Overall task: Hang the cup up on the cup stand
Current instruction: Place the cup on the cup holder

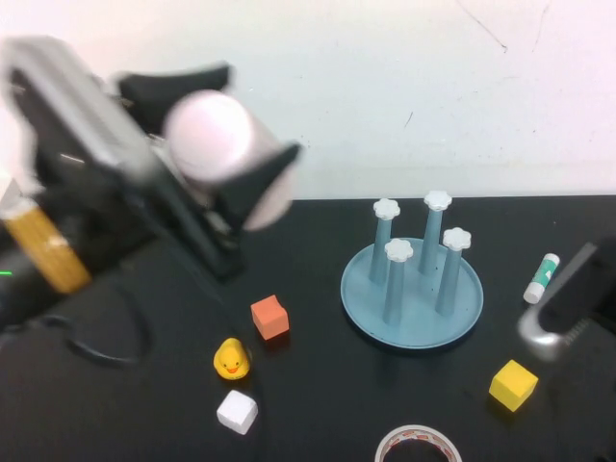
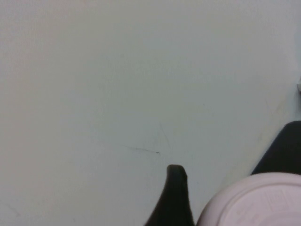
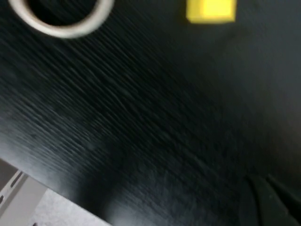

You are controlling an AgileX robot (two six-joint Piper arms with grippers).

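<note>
Carrying step: left gripper [image 1: 226, 130] clamps the cup [image 1: 219, 144] aloft, cup stand [image 1: 412, 289] well off to its right. Next, probably, mouth down over a peg. Right gripper [image 1: 553, 322], shut and empty, sits beyond the stand

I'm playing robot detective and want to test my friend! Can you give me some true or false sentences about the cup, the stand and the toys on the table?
1. The left gripper holds the pink cup up in the air. True.
2. The cup is already hanging on the cup stand. False: all four pegs are bare.
3. The yellow duck sits between the orange cube and the white cube. True.
4. The right gripper is holding the yellow cube. False: it is shut on nothing, low at the table's right side, and the cube lies apart on the table.
5. The tape roll stands on the stand. False: it lies at the table's near edge.
</note>
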